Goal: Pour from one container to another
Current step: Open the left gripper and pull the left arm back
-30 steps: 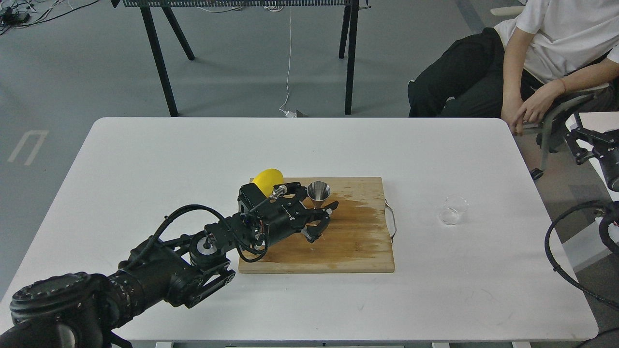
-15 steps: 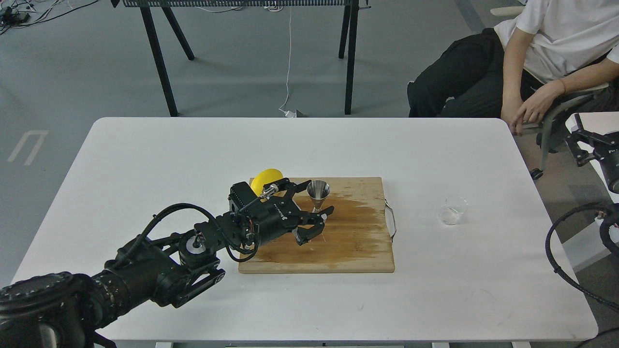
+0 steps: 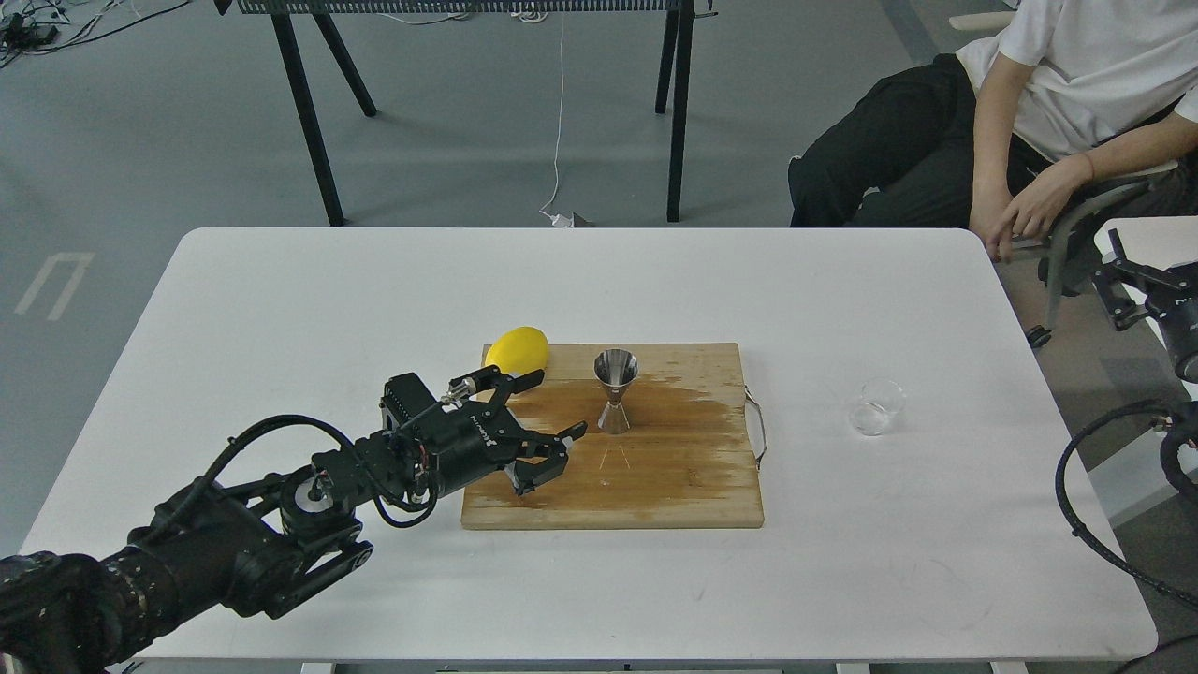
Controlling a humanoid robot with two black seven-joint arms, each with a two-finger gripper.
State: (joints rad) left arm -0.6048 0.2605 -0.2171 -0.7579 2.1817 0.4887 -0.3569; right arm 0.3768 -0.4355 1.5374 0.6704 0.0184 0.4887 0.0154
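The steel jigger [image 3: 615,401] stands upright on the wooden cutting board [image 3: 674,487], near its back middle. On the white table, right of the board, the small clear glass cup [image 3: 876,407] stands by itself. My left gripper [image 3: 552,457] is open and holds nothing; it hovers over the board's front left part, a short way left of the jigger. My right gripper [image 3: 1118,281] shows small and dark at the right edge, off the table and far from the cup; its fingers cannot be told apart.
A yellow lemon [image 3: 517,349] lies at the board's back left corner. The board has a wet dark patch and a metal handle [image 3: 756,426] on its right side. A seated person [image 3: 1029,112] is beyond the table's far right corner.
My left arm has drawn back to the left and toward me, away from the jigger, which now stands fully in view. The gripper stayed open. The jigger, cup and lemon have not moved.
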